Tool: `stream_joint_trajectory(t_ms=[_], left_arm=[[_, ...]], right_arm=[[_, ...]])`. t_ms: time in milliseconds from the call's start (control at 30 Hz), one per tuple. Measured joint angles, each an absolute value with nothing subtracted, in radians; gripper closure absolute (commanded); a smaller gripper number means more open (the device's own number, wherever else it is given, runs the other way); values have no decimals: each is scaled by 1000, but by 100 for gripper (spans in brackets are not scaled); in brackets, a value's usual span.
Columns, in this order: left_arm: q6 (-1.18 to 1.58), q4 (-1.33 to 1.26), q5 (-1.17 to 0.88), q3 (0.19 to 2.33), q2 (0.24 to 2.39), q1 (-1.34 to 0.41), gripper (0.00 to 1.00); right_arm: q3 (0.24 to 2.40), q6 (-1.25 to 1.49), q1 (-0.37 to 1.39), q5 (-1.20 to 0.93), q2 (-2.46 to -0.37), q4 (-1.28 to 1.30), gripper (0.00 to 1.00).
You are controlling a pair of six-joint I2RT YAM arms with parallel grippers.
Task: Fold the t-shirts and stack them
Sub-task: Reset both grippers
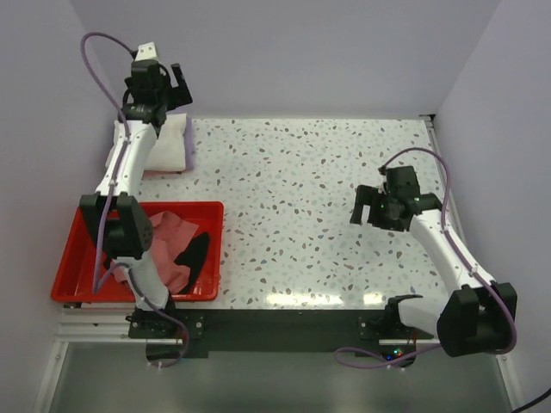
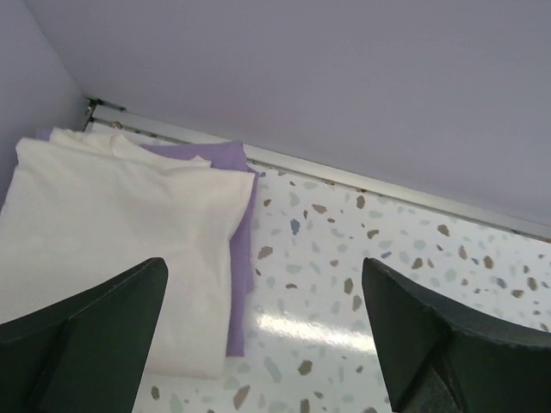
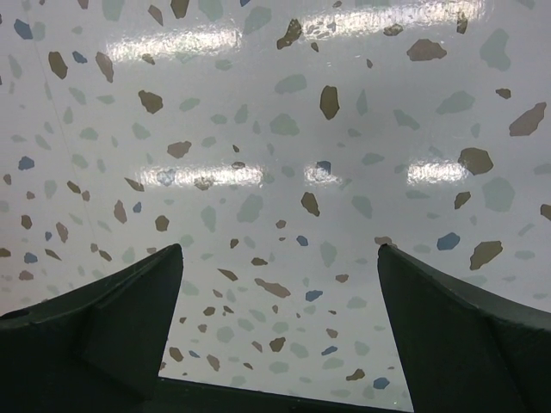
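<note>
A folded cream-white t-shirt point(image 1: 168, 148) point(image 2: 112, 224) lies on top of a folded lavender t-shirt point(image 1: 188, 146) point(image 2: 234, 215) at the table's far left corner. My left gripper point(image 1: 169, 84) point(image 2: 265, 335) hovers above that stack, open, nothing between its fingers. A crumpled pink t-shirt point(image 1: 170, 241) and a black t-shirt point(image 1: 195, 255) lie in the red tray point(image 1: 73, 268) at the near left. Over bare speckled table at the right, my right gripper point(image 1: 360, 206) point(image 3: 280, 327) is open and holds nothing.
Purple walls close the table at the back and both sides, with a metal rail point(image 2: 387, 185) along the back edge. The left arm's lower link point(image 1: 129, 237) reaches across the tray. Speckled tabletop point(image 1: 293, 198) spreads between the two arms.
</note>
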State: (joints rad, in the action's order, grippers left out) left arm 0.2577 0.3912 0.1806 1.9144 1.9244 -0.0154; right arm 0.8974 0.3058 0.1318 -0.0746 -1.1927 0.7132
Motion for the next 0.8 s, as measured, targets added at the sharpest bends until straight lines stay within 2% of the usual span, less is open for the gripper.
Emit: stream_joint_trajectory(t_ms=[67, 200, 433, 600, 800], left_arm=[[324, 397, 161, 1833, 1834, -19, 0], [445, 371, 176, 1478, 1574, -71, 0], [622, 439, 290, 991, 1275, -370, 0], [714, 514, 329, 811, 1114, -543, 0], [767, 542, 358, 776, 939, -604, 0]], right_arm=[[897, 305, 132, -77, -1184, 713, 1], [897, 305, 132, -92, -1153, 713, 1], [889, 308, 132, -100, -1065, 709, 1], [864, 321, 132, -88, -997, 686, 1], [788, 360, 131, -43, -891, 663, 1]])
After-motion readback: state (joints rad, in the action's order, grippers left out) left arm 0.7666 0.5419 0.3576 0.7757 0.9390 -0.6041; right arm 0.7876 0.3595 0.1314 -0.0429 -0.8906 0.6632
